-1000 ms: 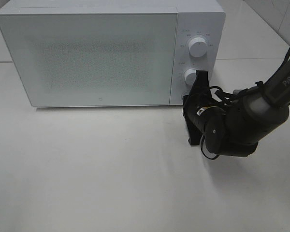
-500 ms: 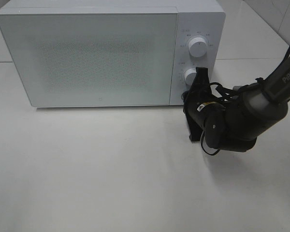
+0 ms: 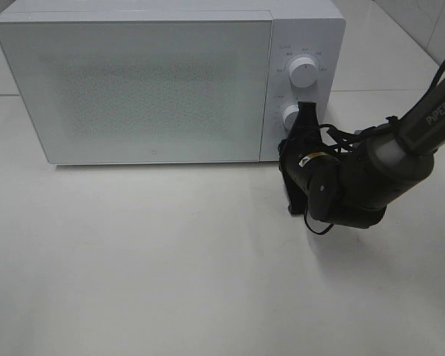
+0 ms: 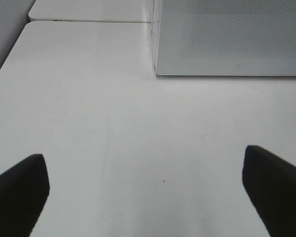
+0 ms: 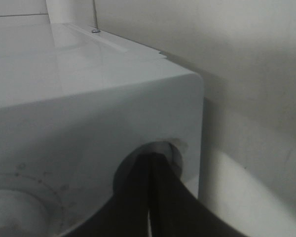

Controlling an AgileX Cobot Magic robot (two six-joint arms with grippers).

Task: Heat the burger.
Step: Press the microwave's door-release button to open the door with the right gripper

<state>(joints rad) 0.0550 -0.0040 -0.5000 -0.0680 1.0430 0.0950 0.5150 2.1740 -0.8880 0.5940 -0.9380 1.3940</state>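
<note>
The burger showed in no view; the microwave (image 3: 156, 81) stood closed. At its door button below the knobs, about 4 o'clock on the front, the right gripper (image 3: 306, 111) pressed in, jaws clenched together. The left gripper (image 4: 148, 197) hung released above the table (image 4: 113, 123).

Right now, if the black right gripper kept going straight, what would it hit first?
Probably the round door button below the two knobs on the white microwave oven: the shut right gripper points at it from very close, perhaps touching; depth is unclear.
</note>
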